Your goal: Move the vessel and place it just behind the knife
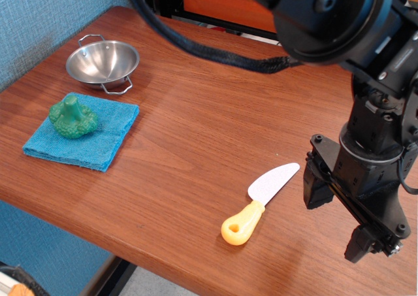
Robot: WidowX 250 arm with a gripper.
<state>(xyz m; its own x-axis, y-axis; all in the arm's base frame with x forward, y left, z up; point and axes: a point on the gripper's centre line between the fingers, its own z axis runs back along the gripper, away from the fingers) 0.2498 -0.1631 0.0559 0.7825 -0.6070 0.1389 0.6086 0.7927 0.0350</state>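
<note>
The vessel (pixel 102 62) is a small shiny steel bowl with two wire loop handles. It stands empty on the wooden table at the far left, just behind a blue cloth. The knife (pixel 259 204) has a pale grey blade and a yellow-orange handle. It lies flat near the table's front edge, blade pointing back right. My gripper (pixel 339 216) hangs at the right, just right of the knife and far from the vessel. Its two black fingers stand apart with nothing between them.
A folded blue cloth (pixel 98 136) lies at the left with a green toy broccoli (pixel 73 117) on it. A black cable (pixel 209 48) arcs over the table's back. The table's front edge (pixel 130 244) runs diagonally at lower left.
</note>
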